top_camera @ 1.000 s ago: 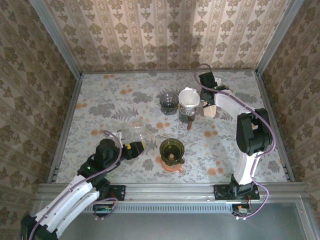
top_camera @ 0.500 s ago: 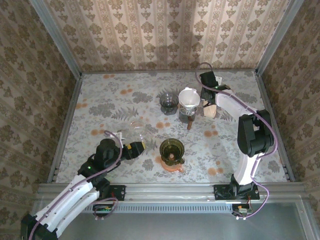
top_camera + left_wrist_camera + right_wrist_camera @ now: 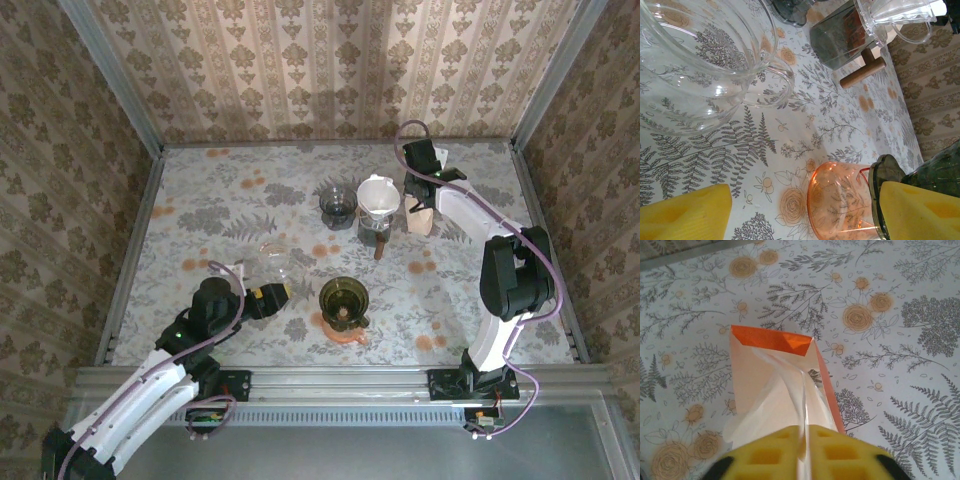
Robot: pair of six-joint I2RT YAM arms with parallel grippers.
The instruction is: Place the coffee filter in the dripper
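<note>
Since a second ago, a slight swing of the right arm's elbow toward the right-hand wall; no shift on the left side. Thin, pale, creased paper coffee filter (image 3: 782,405) pinched at its near edge between the yellow ribbed pads (image 3: 765,460) of the right gripper (image 3: 802,450), now easing slightly open. Translucent sheet, folded along a middle crease, far part reaching to the open mouth of a pale filter packet (image 3: 771,340) with an orange flap. Packet down on the fern-printed tabletop (image 3: 900,315) at the far right, just beside the clear cone-shaped plastic dripper (image 3: 378,195) perched on a dark glass server (image 3: 375,230) with a wooden handle. Filter outside that dripper, not yet in it. Nearer the arm bases, a dark green dripper (image 3: 343,300) on an orange transparent cup (image 3: 840,205), with a clear glass jug (image 3: 695,65) to its left. Low over the table between jug and green dripper, left gripper (image 3: 284,292), yellow pads spread wide, nothing between them.
</note>
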